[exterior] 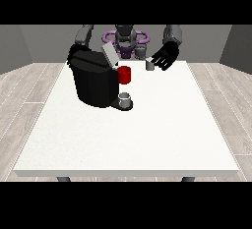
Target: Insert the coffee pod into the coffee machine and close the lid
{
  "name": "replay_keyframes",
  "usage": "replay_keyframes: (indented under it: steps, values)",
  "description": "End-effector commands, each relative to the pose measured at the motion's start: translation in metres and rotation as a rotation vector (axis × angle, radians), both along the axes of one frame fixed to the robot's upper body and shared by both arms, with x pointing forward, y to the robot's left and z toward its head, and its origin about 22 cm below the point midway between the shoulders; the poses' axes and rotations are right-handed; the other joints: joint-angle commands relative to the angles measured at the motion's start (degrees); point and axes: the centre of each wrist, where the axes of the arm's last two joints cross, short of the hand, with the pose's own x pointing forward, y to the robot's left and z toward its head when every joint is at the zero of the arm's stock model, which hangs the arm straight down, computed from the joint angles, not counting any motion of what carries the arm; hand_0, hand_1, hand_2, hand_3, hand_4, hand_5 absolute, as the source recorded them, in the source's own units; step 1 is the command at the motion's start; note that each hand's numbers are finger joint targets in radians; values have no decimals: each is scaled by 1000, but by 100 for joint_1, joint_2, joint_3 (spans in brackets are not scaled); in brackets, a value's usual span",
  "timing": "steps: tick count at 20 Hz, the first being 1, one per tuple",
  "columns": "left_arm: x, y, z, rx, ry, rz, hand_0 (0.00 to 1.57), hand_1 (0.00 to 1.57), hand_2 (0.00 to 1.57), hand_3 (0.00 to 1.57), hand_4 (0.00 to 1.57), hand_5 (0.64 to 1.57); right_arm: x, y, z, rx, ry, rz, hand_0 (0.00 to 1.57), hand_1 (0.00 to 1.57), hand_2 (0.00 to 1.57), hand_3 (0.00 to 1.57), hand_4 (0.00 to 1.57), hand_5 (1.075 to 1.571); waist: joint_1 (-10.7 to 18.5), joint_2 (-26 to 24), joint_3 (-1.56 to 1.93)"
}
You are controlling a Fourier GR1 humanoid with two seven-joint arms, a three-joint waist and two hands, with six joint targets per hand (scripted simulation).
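one small grey cup [126, 100] sits nearest on the coffee machine [94, 80] drip tray, under its red pod holder [124, 74] and raised lid [109, 55]; behind, the coffee pod [150, 65] stands on the white table [128, 139], likely light, stiff and best pinched by its sides; the hand at the view's right [165, 56] hovers beside it, fingers spread, apparently touching nothing

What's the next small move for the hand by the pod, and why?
Probably close the fingers on the coffee pod. The hand at the view's right is open right beside it, the pod sits on the table, and the coffee machine has its lid up.
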Motion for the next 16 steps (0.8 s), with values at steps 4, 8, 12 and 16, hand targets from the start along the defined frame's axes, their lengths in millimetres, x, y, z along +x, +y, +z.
replay_keyframes:
  steps: [4, 8, 12, 16]
  values:
    - [13, -4, 67, -27, -87, 44, 1248, 1248, 1292, 1237, 515, 1571, 8, 13, 14, 10, -51, 53, 0, 0, 0, 0, 495, 1571, -359, 238, 0]
    - [15, 6, 97, -70, -93, 48, 1239, 1239, 1262, 1198, 476, 1571, 18, 13, 35, 4, -89, 46, 0, 0, 0, 0, 521, 1571, -389, 292, -1]
    - [20, -45, 82, -44, -71, 4, 1264, 1264, 1319, 1251, 516, 1571, 12, 8, 10, -35, -40, 21, 0, 0, 0, 0, 492, 1571, -353, 199, 2]
    - [17, 4, 97, -17, -111, 91, 1262, 1262, 1313, 1244, 507, 1571, 10, 23, 43, -32, -80, 59, 0, 0, 0, 0, 509, 1571, -779, 419, -2]
